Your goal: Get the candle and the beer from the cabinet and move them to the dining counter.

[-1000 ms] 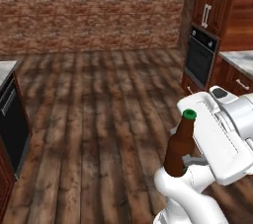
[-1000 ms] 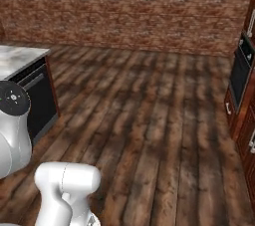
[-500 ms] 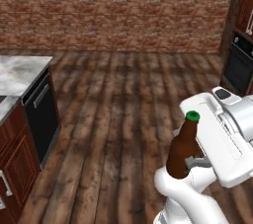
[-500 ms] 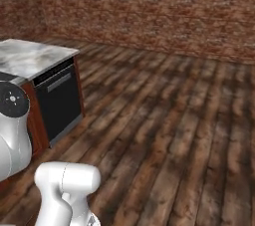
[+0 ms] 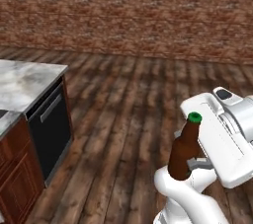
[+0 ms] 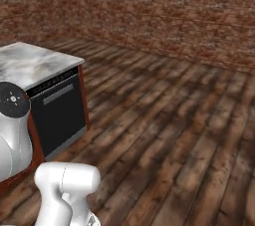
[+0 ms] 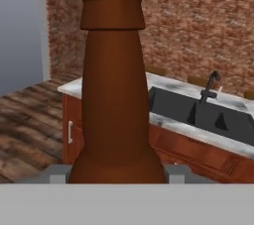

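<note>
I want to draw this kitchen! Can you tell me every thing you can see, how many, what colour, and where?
Bottle: one, brown with a green cap, upright between the gripper's fingers.
Counter: one, white-grey marble top on wood sides, at the left of both base views.
Dishwasher: one, black, set in the counter's end.
Sink: one, black, sunk in the marble top, hand view.
Faucet: one, black, behind the sink.
Wall: one, red-brown brick, at the back.
Floor: dark wood planks.
Gripper: one, closed on the bottle.
Arm: one, white.

Marble dining counter (image 7: 173,89) on wooden base, black sink (image 7: 198,112) and faucet (image 7: 211,85)
</note>
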You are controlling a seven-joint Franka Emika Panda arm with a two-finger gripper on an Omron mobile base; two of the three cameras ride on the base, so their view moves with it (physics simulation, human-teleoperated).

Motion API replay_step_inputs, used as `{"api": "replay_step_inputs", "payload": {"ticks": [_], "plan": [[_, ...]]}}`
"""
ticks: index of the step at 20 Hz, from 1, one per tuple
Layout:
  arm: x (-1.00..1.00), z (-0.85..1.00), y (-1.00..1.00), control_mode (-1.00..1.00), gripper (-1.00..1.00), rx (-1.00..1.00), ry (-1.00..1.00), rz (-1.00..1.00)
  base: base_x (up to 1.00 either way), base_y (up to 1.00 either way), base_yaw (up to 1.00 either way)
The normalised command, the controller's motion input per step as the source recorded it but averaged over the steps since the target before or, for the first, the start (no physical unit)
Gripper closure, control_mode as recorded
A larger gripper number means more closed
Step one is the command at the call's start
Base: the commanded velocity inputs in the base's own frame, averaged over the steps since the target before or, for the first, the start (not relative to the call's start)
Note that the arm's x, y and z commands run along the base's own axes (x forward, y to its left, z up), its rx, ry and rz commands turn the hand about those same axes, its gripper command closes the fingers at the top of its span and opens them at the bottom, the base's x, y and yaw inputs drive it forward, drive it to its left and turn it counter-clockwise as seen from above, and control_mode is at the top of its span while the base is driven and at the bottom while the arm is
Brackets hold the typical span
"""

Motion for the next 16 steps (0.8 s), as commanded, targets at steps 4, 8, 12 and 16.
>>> {"api": "replay_step_inputs", "payload": {"ticks": [4,8,12,16], "plan": [[0.0,0.0,0.0,1.0,1.0,0.0,0.0,0.0,1.0,-0.55,0.29],[0.0,0.0,0.0,1.0,1.0,0.0,0.0,0.0,1.0,-0.59,0.3],[0.0,0.0,0.0,1.0,1.0,0.0,0.0,0.0,1.0,-0.6,0.3],[0.0,0.0,0.0,1.0,1.0,0.0,0.0,0.0,0.99,-0.6,0.3]]}}
